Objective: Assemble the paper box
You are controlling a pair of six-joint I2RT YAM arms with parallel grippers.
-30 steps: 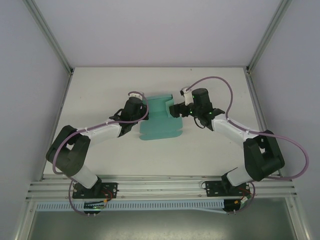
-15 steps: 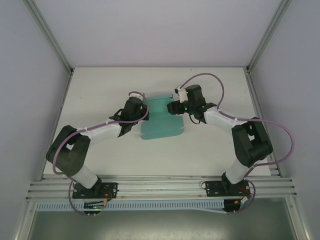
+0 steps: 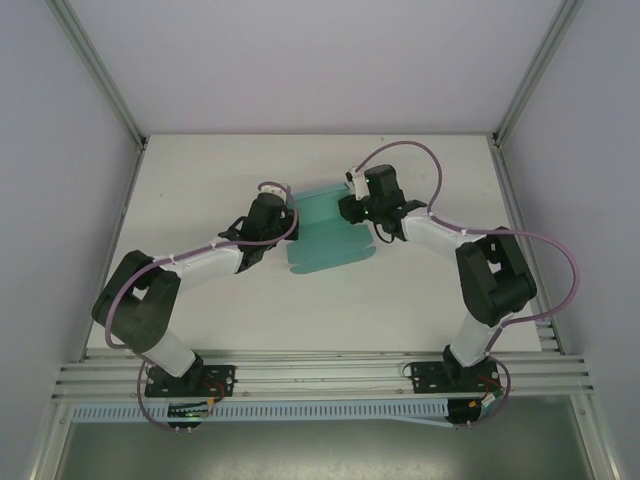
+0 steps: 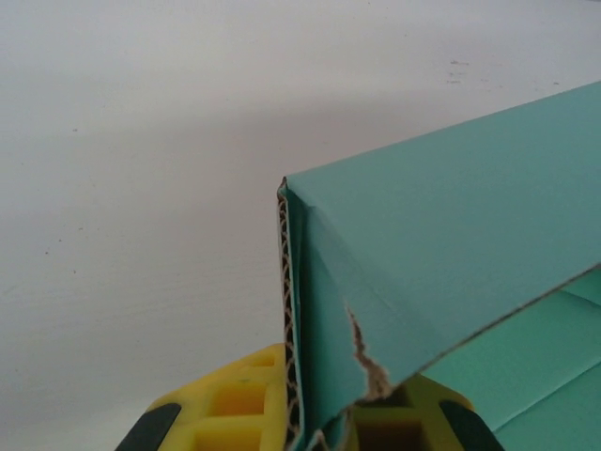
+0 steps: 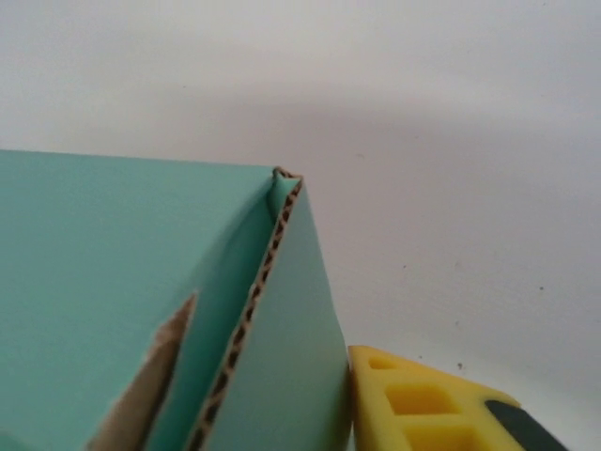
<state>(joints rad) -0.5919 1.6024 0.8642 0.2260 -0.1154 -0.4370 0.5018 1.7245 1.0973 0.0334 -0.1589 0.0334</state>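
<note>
Paper box (image 3: 325, 245) half-folded, wall in left tool (image 4: 315, 421)

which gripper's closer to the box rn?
Neither: both touch the box. The left gripper has its jaws pinching the left end of the upright wall; the right gripper sits against its right end, one finger beside it.

Overhead: high behind the bases, facing down on whole table (image 3: 200, 180). Wrists: very near, box (image 3: 320, 242) corners shared with overhead.
</note>
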